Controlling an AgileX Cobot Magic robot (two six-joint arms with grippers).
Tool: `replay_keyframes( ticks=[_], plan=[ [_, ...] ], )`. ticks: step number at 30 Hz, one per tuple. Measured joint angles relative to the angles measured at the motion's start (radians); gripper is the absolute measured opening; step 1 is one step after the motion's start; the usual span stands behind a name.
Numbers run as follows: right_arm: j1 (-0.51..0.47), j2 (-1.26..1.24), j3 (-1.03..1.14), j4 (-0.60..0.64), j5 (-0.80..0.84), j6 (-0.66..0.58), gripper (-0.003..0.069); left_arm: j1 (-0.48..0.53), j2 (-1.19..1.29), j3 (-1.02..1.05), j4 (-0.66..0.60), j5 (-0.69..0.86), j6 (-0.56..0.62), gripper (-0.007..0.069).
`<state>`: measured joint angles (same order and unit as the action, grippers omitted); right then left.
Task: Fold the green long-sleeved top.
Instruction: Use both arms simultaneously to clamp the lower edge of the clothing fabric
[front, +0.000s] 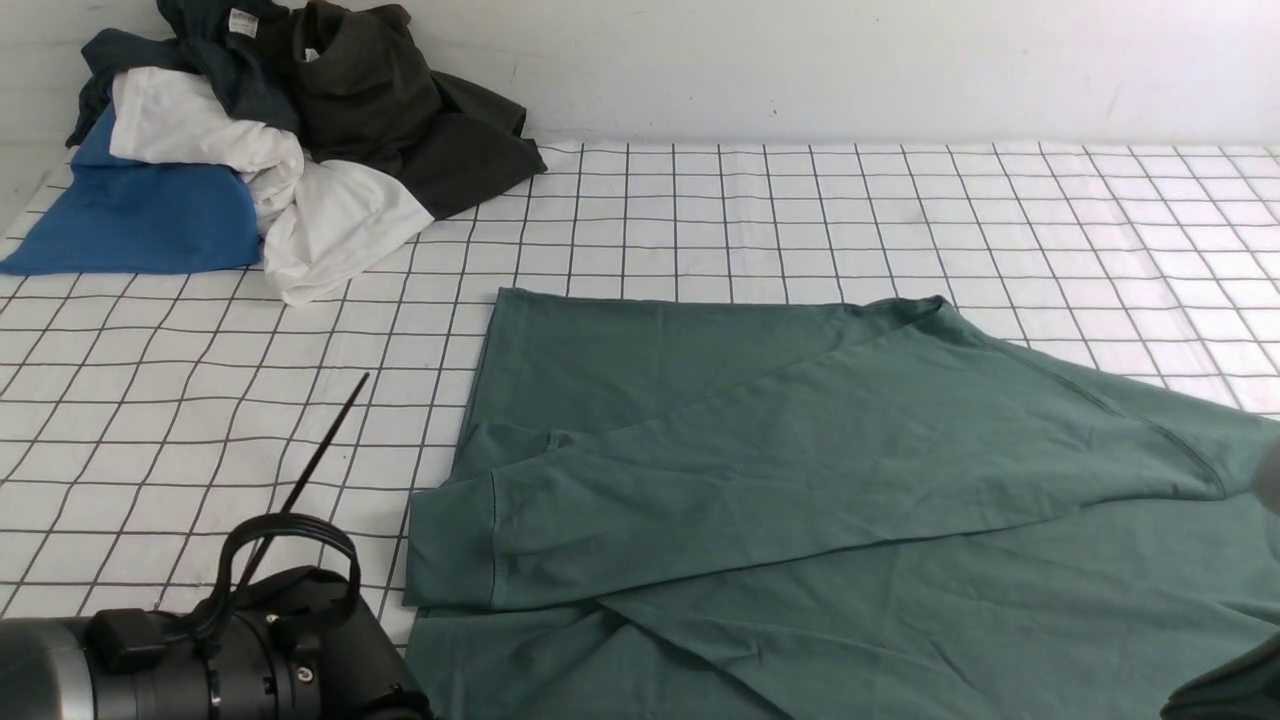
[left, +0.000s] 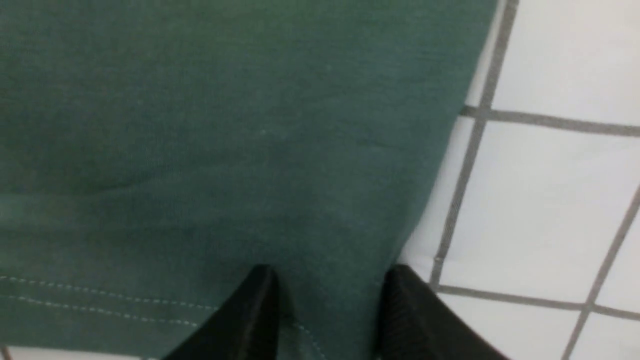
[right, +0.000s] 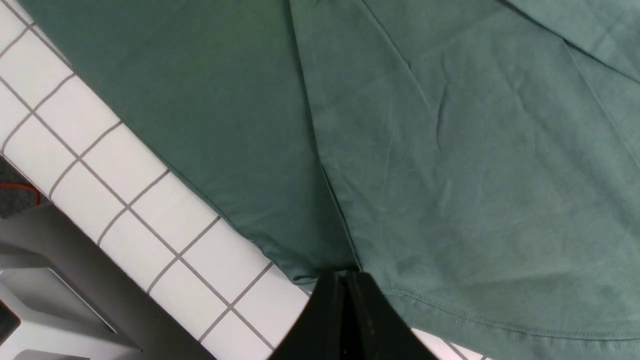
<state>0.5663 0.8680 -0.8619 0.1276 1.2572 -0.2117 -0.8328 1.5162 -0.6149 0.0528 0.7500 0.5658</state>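
Our left jaws stand apart over the green long-sleeved top (front: 800, 450), lower right on the bench (front: 900, 200); our right jaws are pressed together high above it. A sleeve looks folded in; next we must pinch the hem.

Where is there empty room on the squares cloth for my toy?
Biggest bare patch: checked sheet behind the green top, right of the clothes pile. Another lies left of the top, between pile and black rod. Crowded near the left arm.
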Motion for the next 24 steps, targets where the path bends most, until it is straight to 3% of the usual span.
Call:
replay_keyframes(
  ticks=[2, 4, 7, 10, 14, 24],
  plan=[
    [0.0, 0.0, 0.0, 0.0, 0.0, 0.0, -0.0014, 0.0, 0.0, 0.0, 0.001, -0.003, 0.0, 0.0165],
    [0.0, 0.0, 0.0, 0.0, 0.0, 0.0, -0.0014, 0.0, 0.0, 0.0, 0.002, -0.01, -0.006, 0.0066],
    [0.0, 0.0, 0.0, 0.0, 0.0, 0.0, -0.0014, 0.0, 0.0, 0.0, 0.003, -0.011, -0.032, 0.0013],
    [0.0, 0.0, 0.0, 0.0, 0.0, 0.0, -0.0014, 0.0, 0.0, -0.03, 0.003, 0.031, -0.085, 0.0004],
    [0.0, 0.0, 0.0, -0.035, 0.0, -0.004, -0.0014, 0.0, 0.0, -0.147, 0.007, 0.204, -0.14, 0.0003],
    [0.0, 0.0, 0.0, -0.136, 0.0, -0.006, -0.0014, 0.021, -0.068, -0.188, 0.013, 0.407, -0.15, 0.0003]
  ],
)
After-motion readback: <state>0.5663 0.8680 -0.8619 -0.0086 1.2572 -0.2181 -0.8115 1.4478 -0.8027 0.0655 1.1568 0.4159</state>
